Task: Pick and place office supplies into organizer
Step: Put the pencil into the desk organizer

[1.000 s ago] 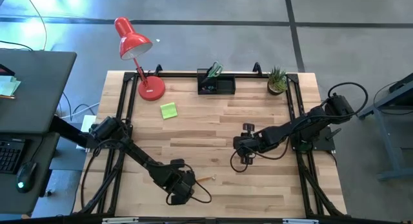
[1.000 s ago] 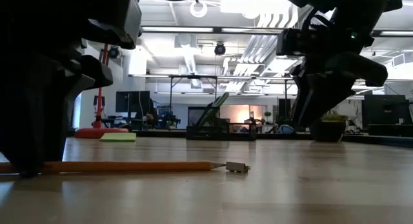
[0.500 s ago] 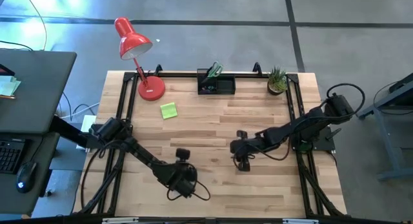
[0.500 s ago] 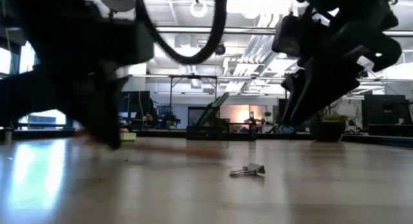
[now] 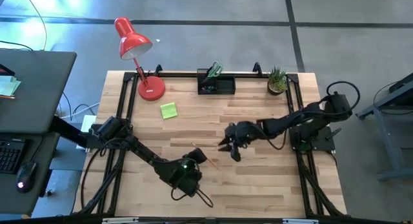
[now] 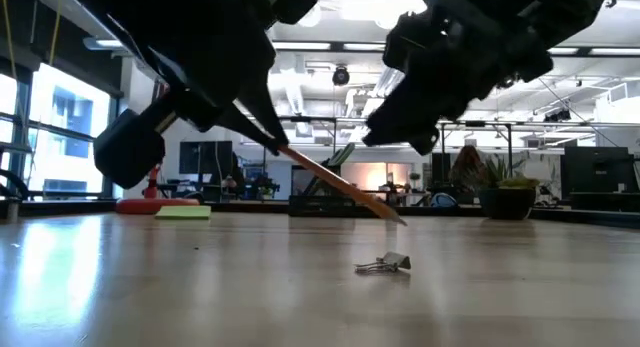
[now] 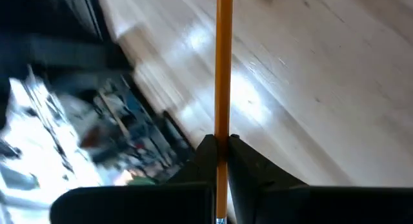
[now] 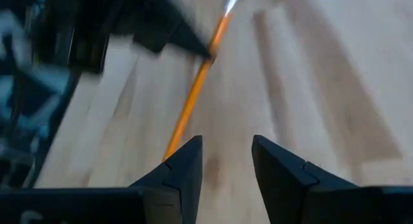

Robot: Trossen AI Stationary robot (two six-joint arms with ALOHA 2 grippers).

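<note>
Since a second ago your left gripper has lifted the orange pencil off the wooden table, clamped and tilted above a binder clip. Your right gripper, fingers parted, hovers nearby. Organizer sits at the far edge. No legible writing.

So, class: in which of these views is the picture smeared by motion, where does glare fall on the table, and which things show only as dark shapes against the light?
Left wrist view: the room behind is smeared, and glare streaks the table beside the sharp pencil. Right wrist view: blurred all over except its own fingers. Low view: both arms are dark shapes against bright ceiling lights. High view: evenly lit.
</note>
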